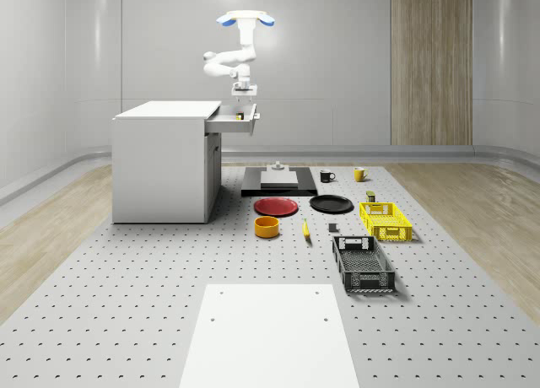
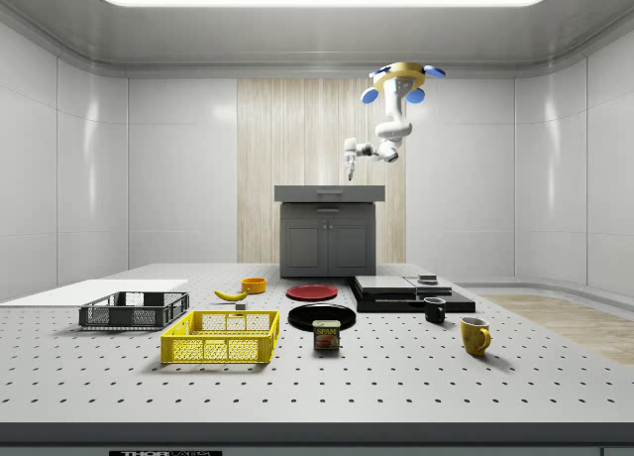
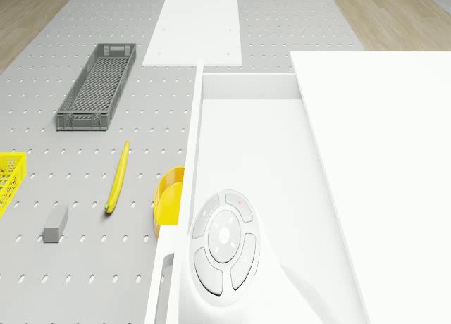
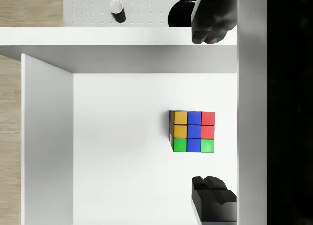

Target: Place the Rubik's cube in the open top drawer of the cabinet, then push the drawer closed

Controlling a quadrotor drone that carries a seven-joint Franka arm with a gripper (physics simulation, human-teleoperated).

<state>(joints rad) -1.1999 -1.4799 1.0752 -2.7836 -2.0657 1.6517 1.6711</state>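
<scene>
The Rubik's cube (image 4: 191, 131) lies on the white floor of the cabinet's open top drawer (image 4: 122, 151), close to one side wall. My gripper (image 4: 213, 109) hangs open above it, one black finger (image 4: 212, 19) past the drawer's wall and the other finger (image 4: 213, 198) over the drawer floor, neither touching the cube. The drone (image 1: 245, 19) hovers over the pulled-out drawer (image 1: 234, 121) of the white cabinet (image 1: 164, 164), with the arm bent down and the gripper (image 1: 245, 91) just above the drawer. The side view shows the drone (image 2: 401, 79) high over the cabinet (image 2: 329, 238).
On the perforated floor in front of the cabinet lie a yellow bowl (image 1: 267, 226), a banana (image 1: 305, 229), a red plate (image 1: 276, 206), a black plate (image 1: 331, 203), a yellow basket (image 1: 386, 220) and a grey crate (image 1: 363, 263). A black platform (image 1: 278, 181) sits behind them.
</scene>
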